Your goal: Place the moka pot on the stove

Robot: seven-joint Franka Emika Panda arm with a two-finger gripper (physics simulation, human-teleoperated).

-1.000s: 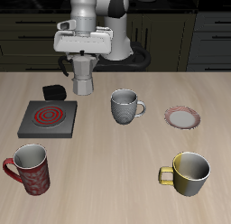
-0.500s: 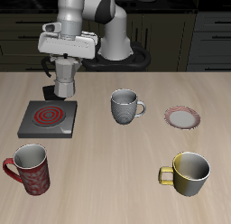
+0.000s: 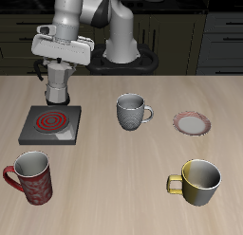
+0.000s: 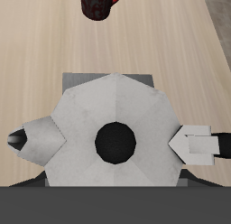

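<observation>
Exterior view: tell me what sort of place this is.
Probably a simulated kitchen. A stove with a red coil sits on a wooden table among mugs, such as the yellow mug; dark cabinets run behind. The gripper holds a moka pot above the stove.

Glossy white-grey arm [image 3: 81, 11], boxy white gripper [image 3: 59, 64]

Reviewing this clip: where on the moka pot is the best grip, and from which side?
Top of the moka pot, from straight above, as the gripper has it now. It stands upright, and its handle sticks out sideways, clear of a top grasp.
</observation>
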